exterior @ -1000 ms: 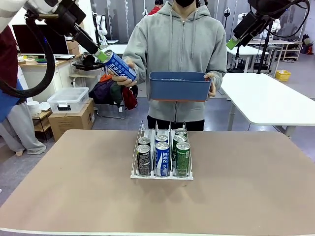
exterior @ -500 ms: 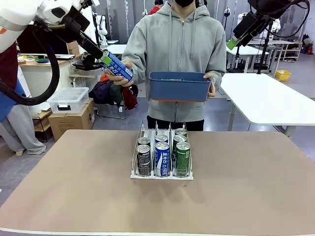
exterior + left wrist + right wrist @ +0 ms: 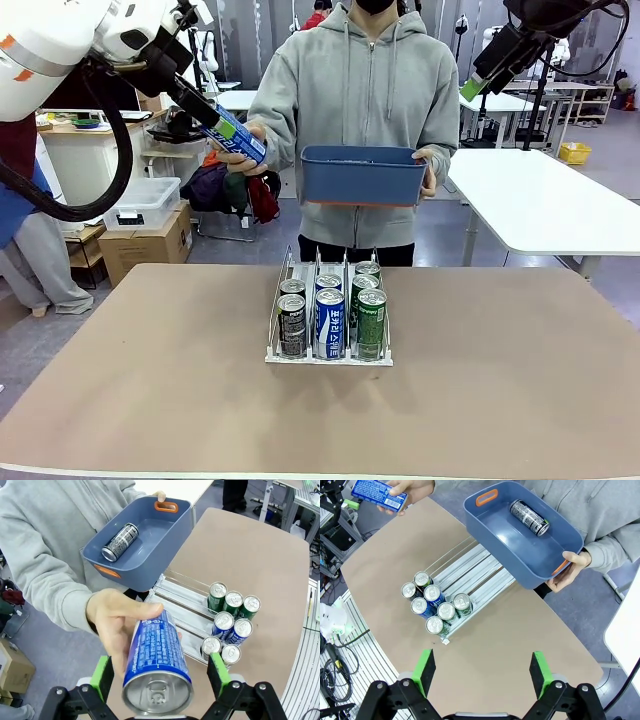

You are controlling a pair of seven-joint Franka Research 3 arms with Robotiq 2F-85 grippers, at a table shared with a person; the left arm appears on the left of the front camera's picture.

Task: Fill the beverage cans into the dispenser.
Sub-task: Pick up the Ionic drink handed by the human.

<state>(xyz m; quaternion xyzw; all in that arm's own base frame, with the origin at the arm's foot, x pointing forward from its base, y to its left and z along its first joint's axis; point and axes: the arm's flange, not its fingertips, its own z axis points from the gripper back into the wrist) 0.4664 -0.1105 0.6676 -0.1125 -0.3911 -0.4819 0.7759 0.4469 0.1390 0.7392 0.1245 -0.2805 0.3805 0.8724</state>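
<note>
A person's hand [image 3: 116, 625] holds a blue-and-white can [image 3: 156, 650] between the left tool's [image 3: 160, 669] spread pads [image 3: 103, 672]; the right tool [image 3: 482, 666] hangs spread above the tabletop's [image 3: 530, 640] 7-can dispenser [image 3: 470, 572].

1. We take this for a robotics lab: a white robot arm [image 3: 60, 40] reaches in over a brown surface [image 3: 500, 400] and ends in the left claw [image 3: 161, 675], black with green pads.
2. Behind the person [image 3: 360, 90] we see an open hall with a grey floor [image 3: 450, 240] and more white tables [image 3: 540, 200].
3. At the left stands a desk [image 3: 90, 125] with a dark monitor [image 3: 65, 95]. Below it sit a clear storage box [image 3: 140, 203] and a cardboard box [image 3: 150, 245].
4. In the right wrist view, loose cables [image 3: 335, 665] lie on a ribbed metal platform beside the surface.
5. Far off to the right we make out a yellow bin [image 3: 574, 152] and open shelving [image 3: 595, 100].
</note>
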